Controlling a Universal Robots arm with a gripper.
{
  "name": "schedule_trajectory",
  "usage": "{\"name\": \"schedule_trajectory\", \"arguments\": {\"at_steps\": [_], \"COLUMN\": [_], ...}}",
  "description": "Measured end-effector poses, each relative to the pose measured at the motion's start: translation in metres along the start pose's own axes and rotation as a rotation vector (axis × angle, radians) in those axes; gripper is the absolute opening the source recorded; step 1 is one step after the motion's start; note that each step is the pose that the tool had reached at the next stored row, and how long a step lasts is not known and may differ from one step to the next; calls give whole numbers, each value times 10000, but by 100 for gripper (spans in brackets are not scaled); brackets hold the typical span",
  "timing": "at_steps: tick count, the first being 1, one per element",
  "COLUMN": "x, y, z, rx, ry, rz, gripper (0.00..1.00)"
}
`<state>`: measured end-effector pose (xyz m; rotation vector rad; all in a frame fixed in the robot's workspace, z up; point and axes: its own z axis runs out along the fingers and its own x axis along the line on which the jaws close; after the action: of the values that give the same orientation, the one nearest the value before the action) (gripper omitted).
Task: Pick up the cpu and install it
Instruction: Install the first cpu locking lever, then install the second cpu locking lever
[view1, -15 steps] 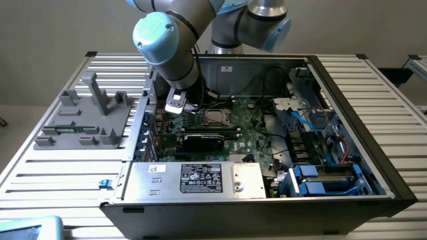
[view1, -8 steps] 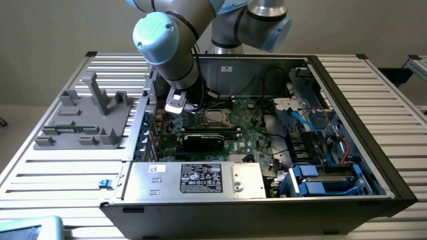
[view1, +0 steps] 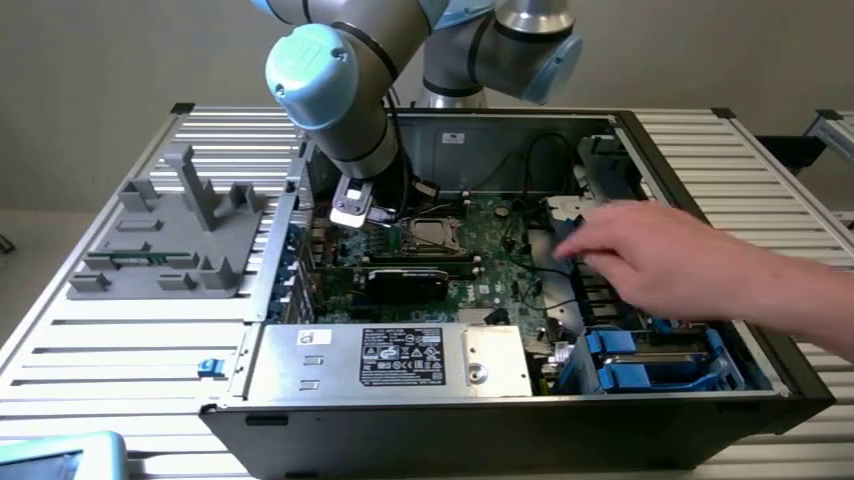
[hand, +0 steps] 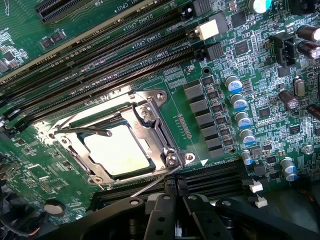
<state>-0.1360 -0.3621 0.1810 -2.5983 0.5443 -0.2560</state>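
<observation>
The cpu (hand: 120, 150), a flat square chip with a silvery-beige top, lies inside the socket on the green motherboard. The socket's metal load frame (hand: 150, 125) lies around the chip, and a thin wire lever (hand: 150, 184) runs along the socket edge. My gripper (hand: 173, 210) is shut, its black fingers (hand: 192, 220) pressed together with nothing between them, just short of the socket's edge. In the exterior view the gripper (view1: 384, 222) reaches down into the open computer case, beside the socket (view1: 434, 235).
A person's hand (view1: 654, 250) reaches into the case from the exterior view's right, over the board. Long black memory slots (hand: 100, 65) and a row of capacitors (hand: 240, 102) flank the socket. A power supply (view1: 400, 360), blue drive bays (view1: 654, 365) and a grey fixture rack (view1: 174, 230) are nearby.
</observation>
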Motion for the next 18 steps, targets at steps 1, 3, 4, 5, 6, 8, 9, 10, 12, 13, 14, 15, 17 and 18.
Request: {"name": "schedule_trajectory", "arguments": {"at_steps": [1, 3, 4, 5, 6, 8, 9, 10, 12, 13, 14, 15, 17, 18], "x": [0, 0, 0, 0, 0, 0, 0, 0, 0, 0, 0, 0, 0, 0], "y": [0, 0, 0, 0, 0, 0, 0, 0, 0, 0, 0, 0, 0, 0], "z": [0, 0, 0, 0, 0, 0, 0, 0, 1, 0, 0, 0, 0, 0], "rx": [0, 0, 0, 0, 0, 0, 0, 0, 2, 2, 0, 0, 0, 0], "ry": [0, 0, 0, 0, 0, 1, 3, 0, 0, 0, 0, 0, 0, 0], "rz": [0, 0, 0, 0, 0, 0, 0, 0, 0, 0, 0, 0, 0, 0], "gripper": [12, 12, 12, 12, 12, 12, 12, 12, 12, 12, 12, 12, 12, 12]}}
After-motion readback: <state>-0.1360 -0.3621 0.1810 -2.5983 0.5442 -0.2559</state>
